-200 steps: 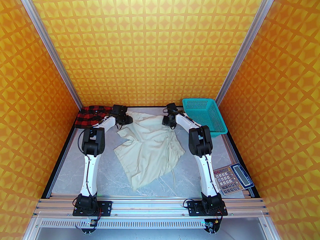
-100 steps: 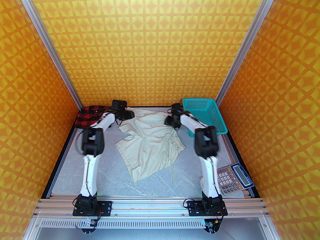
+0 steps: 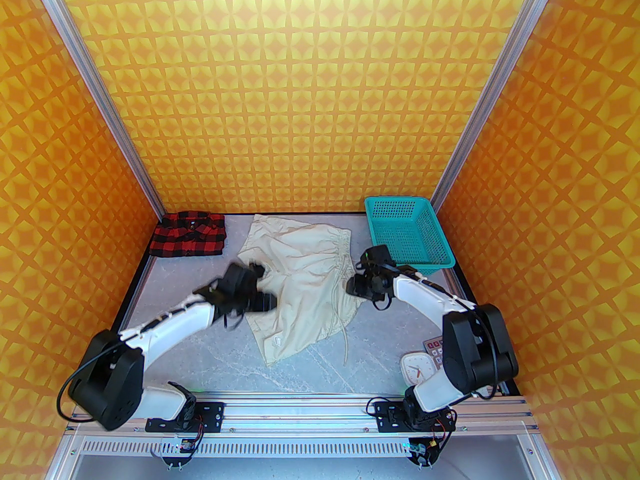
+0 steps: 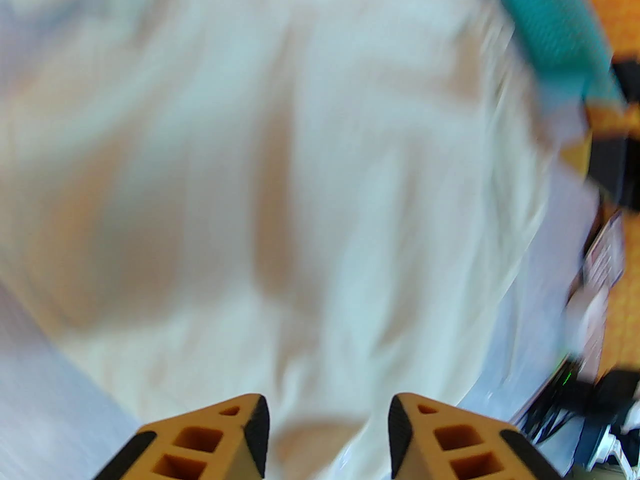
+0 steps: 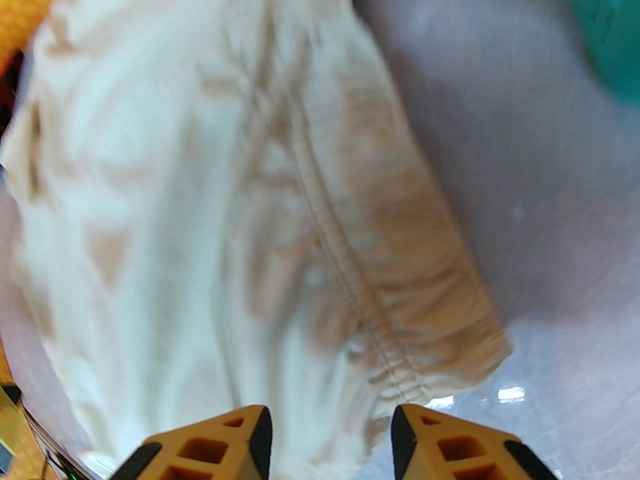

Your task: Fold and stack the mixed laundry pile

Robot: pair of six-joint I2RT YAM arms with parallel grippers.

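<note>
Cream trousers lie spread on the bench, the checked shirt sits folded at its far-left corner, and the left hand and right hand hover open and empty over the trousers' sides, so folding them likely begins with each pinching an edge
</note>
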